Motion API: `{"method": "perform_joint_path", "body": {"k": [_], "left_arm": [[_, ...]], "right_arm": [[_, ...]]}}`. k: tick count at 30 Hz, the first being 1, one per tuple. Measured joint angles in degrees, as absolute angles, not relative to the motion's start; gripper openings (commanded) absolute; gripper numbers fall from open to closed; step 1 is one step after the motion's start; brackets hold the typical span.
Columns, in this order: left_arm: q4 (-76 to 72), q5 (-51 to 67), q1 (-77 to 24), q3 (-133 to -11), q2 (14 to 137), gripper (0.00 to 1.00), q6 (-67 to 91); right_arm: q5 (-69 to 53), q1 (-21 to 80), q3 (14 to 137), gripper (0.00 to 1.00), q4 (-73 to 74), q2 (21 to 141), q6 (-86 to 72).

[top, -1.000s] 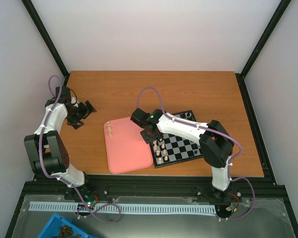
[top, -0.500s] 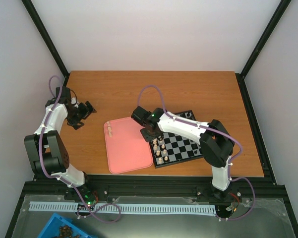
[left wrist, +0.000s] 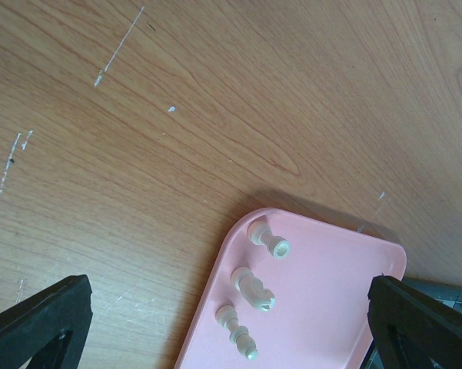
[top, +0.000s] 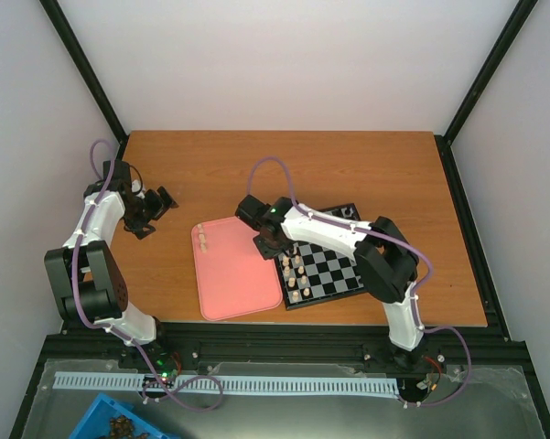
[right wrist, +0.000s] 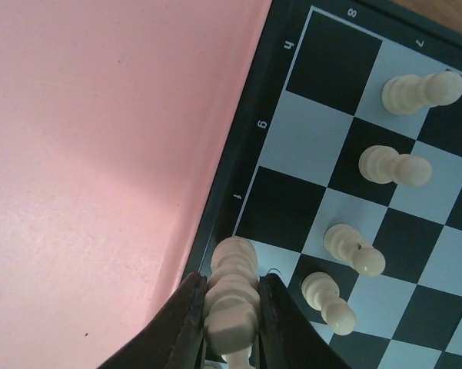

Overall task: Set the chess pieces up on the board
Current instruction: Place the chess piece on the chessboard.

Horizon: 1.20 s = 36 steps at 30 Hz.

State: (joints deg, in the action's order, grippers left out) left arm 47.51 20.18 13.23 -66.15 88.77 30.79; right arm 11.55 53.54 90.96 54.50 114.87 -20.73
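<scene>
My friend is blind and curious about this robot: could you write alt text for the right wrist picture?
The right tool is shut on a cream chess piece, holding it at the edge of the black-and-white board, beside a pink tray. Four more cream pieces stand on nearby squares.

One view looks down from behind on the whole brown wooden table (top: pixel 348 165). Both close wrist views share the pink rounded tray (left wrist: pixel 330 307).

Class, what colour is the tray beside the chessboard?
The tray is pink; the top external view shows it best.
</scene>
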Motion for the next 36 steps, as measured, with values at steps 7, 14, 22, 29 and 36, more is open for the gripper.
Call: {"method": "perform_joint_path", "body": {"k": [7,14,22,29,36], "left_arm": [[47.51,20.23,13.23,-66.13,88.77,1.0,30.79],[47.48,20.67,13.23,-66.15,88.77,1.0,30.81],[47.46,20.82,13.23,-66.13,88.77,1.0,30.79],[47.44,20.82,13.23,-66.13,88.77,1.0,30.81],[47.4,20.82,13.23,-66.13,88.79,1.0,30.79]], "right_arm": [[11.66,53.36,90.94,0.07,54.65,115.42,-20.78],[11.79,53.08,90.7,0.07,54.57,115.44,-20.82],[11.79,52.23,89.19,0.08,54.33,115.44,-20.8],[11.64,51.99,89.19,0.08,54.11,115.44,-20.78],[11.44,51.88,88.86,0.08,53.71,115.42,-20.78]]}}
